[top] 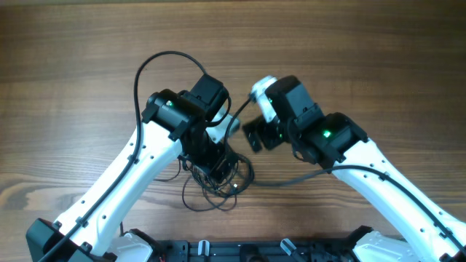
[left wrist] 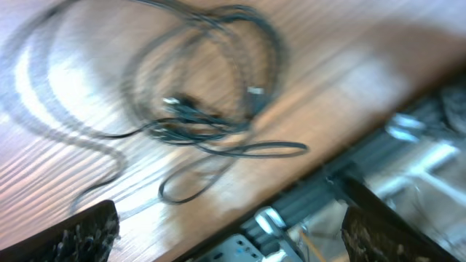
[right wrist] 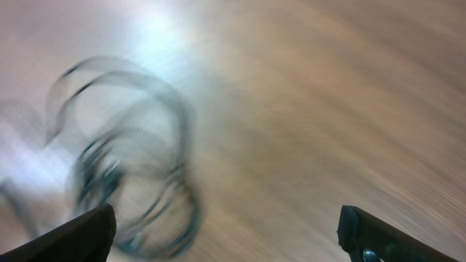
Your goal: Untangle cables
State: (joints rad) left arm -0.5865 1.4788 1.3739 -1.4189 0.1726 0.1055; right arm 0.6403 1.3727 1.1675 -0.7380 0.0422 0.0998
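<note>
Task thing: thin black cables (top: 218, 182) with small plug ends, in one loose tangle of overlapping loops.
Where: on the brown wood-grain table (top: 73, 44), lower centre of the overhead frame, right under where my two arms meet.
Left wrist view: the tangle fills the upper middle. One long flat loop sticks out toward the lower right and a stray strand curves down the left side. A small pale plug end (left wrist: 255, 91) shows inside the loops.
Left gripper (left wrist: 227, 200): spread wide, nothing held. My dark fingers (left wrist: 87, 233) sit at the two bottom corners with table, cord and the black rig rail showing between them.
Left gripper, overhead: over the tangle and hiding part of it. It does not touch the cords.
Right gripper (right wrist: 227, 212): also spread wide, nothing held, fingertips at the two lower corners.
Right wrist view: heavy blur. The tangle reads as grey rings at the left and lower left, with bare wood across the rest.
Right gripper, overhead: centre of frame, just right of my left wrist and above the tangle in the frame, apart from the loops.
Arm wiring: a thicker black cord (top: 142, 73) arcs off my left arm, upper left of centre.
Bottom edge: black rig rail (top: 255, 251) along the lower border.
</note>
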